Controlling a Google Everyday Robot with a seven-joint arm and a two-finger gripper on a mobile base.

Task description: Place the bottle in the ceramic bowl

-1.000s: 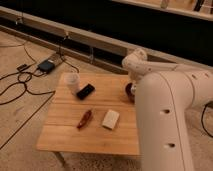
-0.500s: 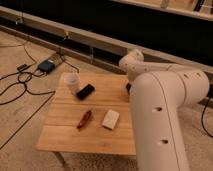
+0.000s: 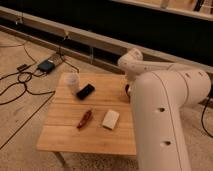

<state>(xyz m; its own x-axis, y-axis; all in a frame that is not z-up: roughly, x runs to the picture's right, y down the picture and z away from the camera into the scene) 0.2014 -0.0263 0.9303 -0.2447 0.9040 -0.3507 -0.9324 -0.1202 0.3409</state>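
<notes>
The maroon ceramic bowl (image 3: 127,90) shows only as a dark sliver at the right edge of the wooden table (image 3: 65,135); the rest is behind my white arm (image 3: 160,110). The cream-white bottle is hidden from view. My gripper is hidden too, behind the arm's forearm and wrist (image 3: 131,61), somewhere around the bowl at the table's right side.
On the table stand a pale cup (image 3: 72,80) at the back left, a black flat object (image 3: 85,91) beside it, a red-brown packet (image 3: 84,119) and a flat white block (image 3: 111,119) nearer the front. Cables and a black box (image 3: 46,65) lie on the floor to the left.
The arm has grown in the picture and shifted left, covering nearly all of the bowl that showed a second ago. The things on the table have not moved.
</notes>
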